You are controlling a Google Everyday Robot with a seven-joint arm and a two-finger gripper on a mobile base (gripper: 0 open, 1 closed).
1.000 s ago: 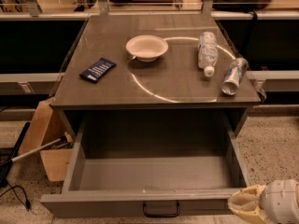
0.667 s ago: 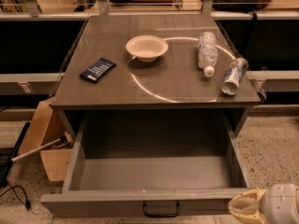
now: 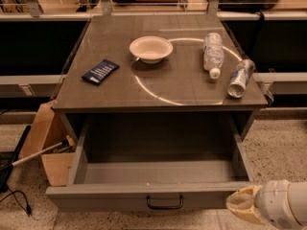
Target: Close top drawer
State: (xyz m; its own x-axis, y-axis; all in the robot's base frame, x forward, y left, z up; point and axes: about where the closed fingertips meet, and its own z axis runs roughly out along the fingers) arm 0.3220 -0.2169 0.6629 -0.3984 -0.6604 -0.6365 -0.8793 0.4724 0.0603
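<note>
The top drawer point(image 3: 120, 198) stands pulled out. The gripper point(image 3: 243, 205) sits by its front's right end, shut. Next, I judge: push the front inward.

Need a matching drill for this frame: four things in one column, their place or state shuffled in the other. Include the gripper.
Things
1. top drawer
2. white bowl
3. gripper
4. dark blue packet

Place or state
A. lying flat on the left part of the tabletop
B. bottom right of the view, at the right end of the drawer front
C. pulled out from under the tabletop
D. upright, mid-tabletop toward the back

Pairs: 1-C, 2-D, 3-B, 4-A
</note>
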